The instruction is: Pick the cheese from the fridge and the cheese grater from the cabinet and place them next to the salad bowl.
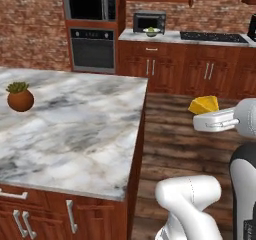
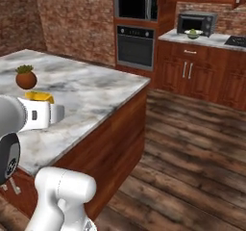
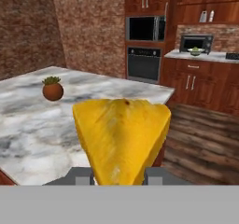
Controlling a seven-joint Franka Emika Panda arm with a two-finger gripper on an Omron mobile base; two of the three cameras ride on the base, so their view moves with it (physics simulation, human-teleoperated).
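Cheese [image 3: 122, 139] sits clamped in the tool [image 3: 119, 174], held out over the wooden floor beside the marble island counter [image 1: 75, 119]. The salad bowl [image 1: 151, 32] waits far off at about one o'clock, before the toaster oven [image 1: 149, 20]. The grip looks shallow, though the wedge hides the fingertips, so a jolt while driving could shake it loose. The cheese grater is not yet fetched.

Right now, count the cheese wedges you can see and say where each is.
1. The cheese is clamped in the gripper, carried in the air beside the marble island. Others may be hidden.
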